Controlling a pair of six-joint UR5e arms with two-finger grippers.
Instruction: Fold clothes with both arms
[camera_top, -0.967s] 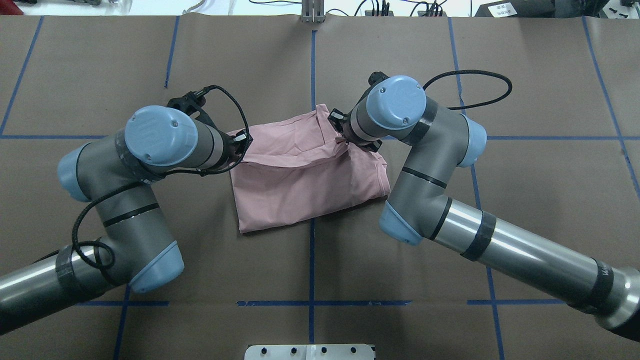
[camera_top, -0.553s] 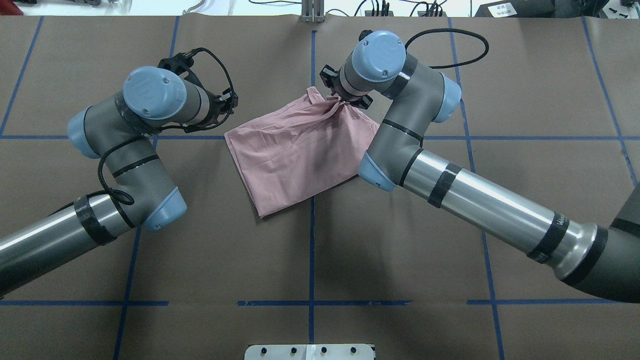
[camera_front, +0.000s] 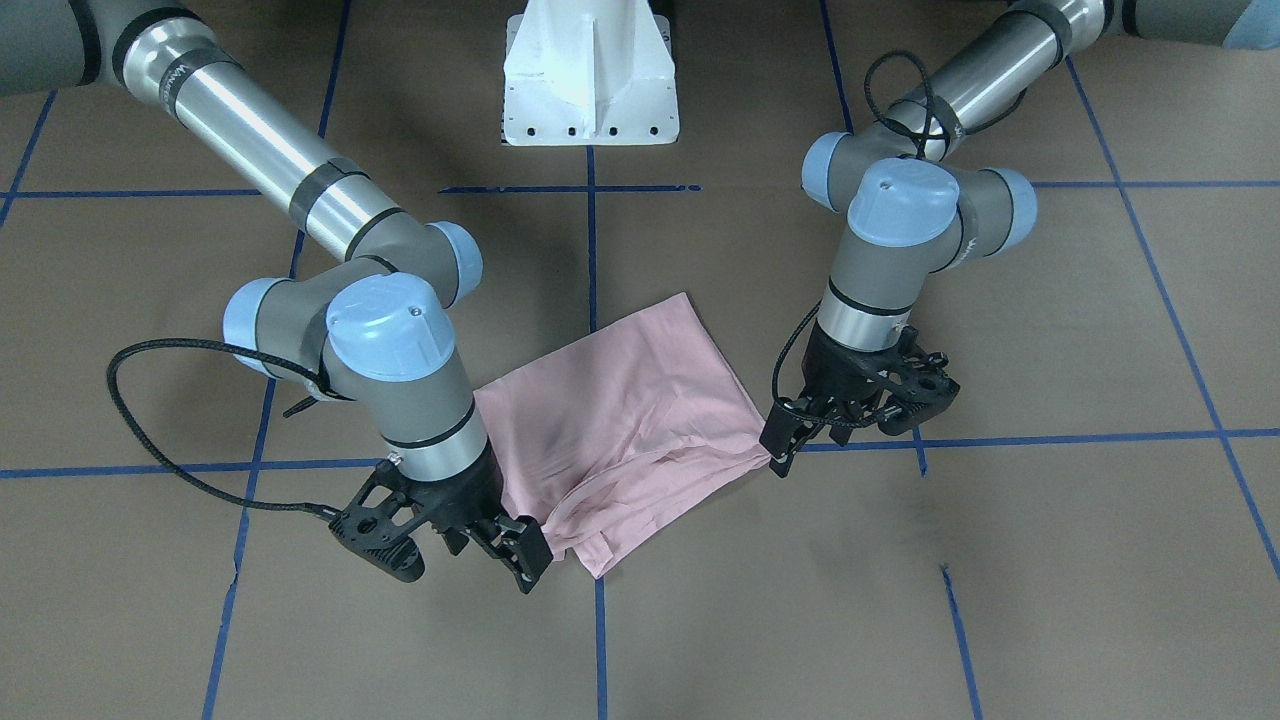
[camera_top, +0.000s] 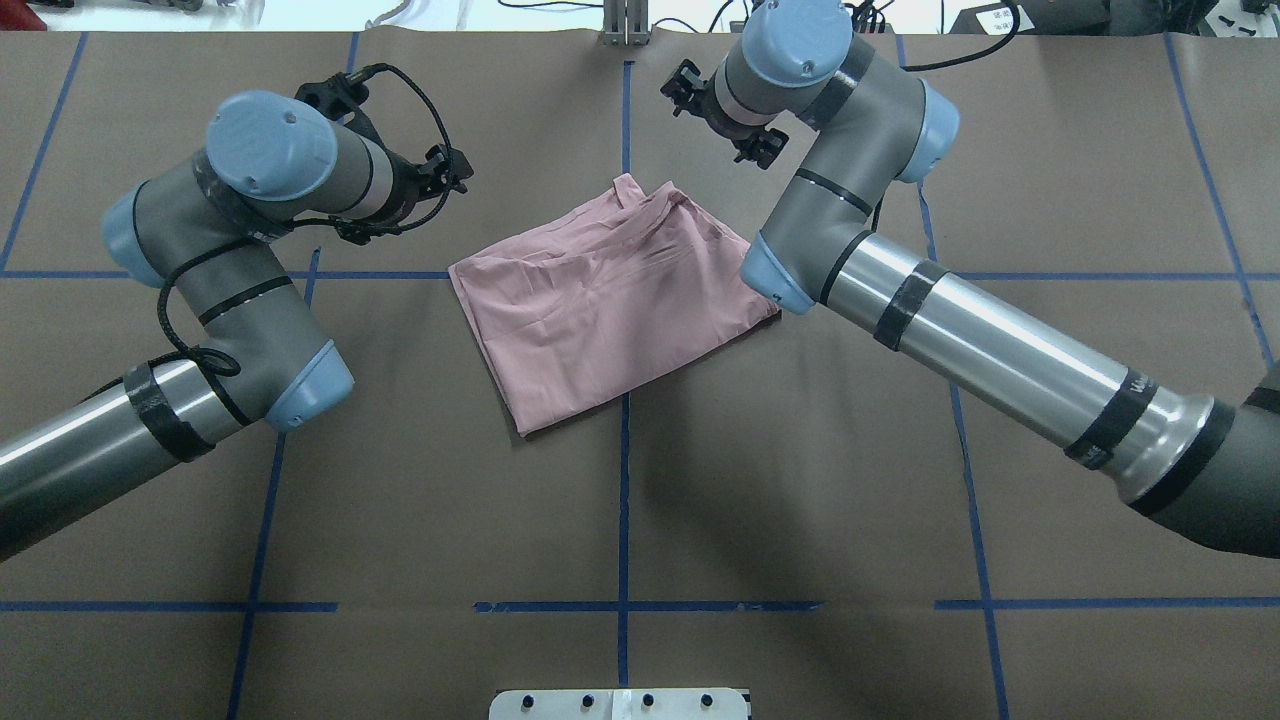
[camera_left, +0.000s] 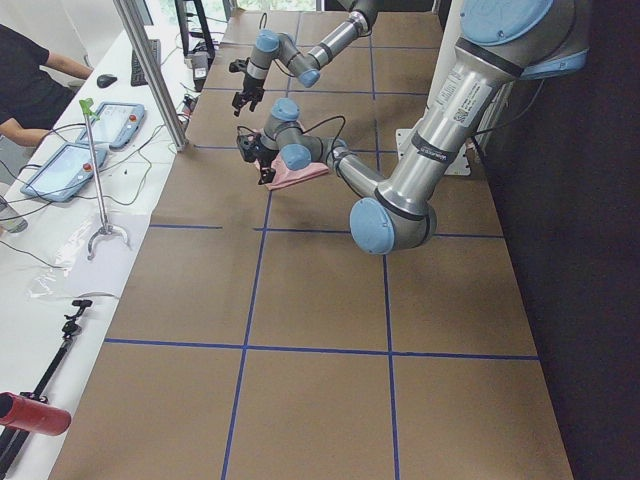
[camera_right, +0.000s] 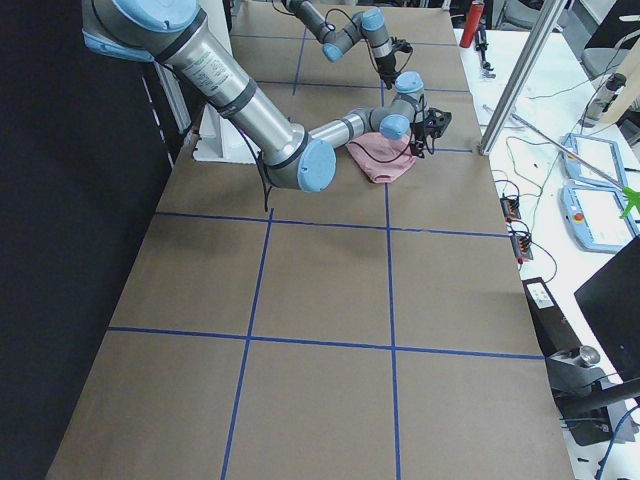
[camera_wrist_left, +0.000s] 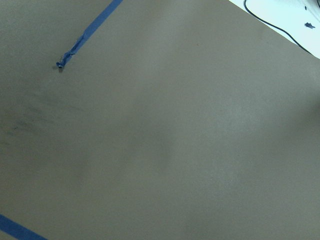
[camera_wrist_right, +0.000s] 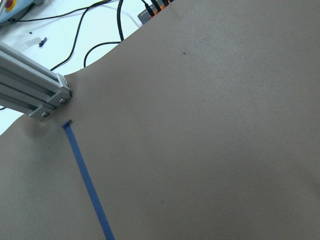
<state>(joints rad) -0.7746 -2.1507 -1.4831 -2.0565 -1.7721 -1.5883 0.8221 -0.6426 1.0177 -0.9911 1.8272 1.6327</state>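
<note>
T-shirt (camera_top: 600, 310) folded pale pink on brown table (camera_top: 800, 500), left gripper (camera_front: 857, 420) spread wide and empty near one corner, right gripper (camera_front: 452, 552) likewise spread, empty, near another

Pink tee (camera_right: 378, 160) — on tbl (camera_right: 320, 300)

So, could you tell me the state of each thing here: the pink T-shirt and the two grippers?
T-shirt: folded, lying on the table, held by no gripper, print not visible.
Left gripper: open, empty, close to one corner of the shirt.
Right gripper: open, empty, close to another corner of the shirt.
</note>
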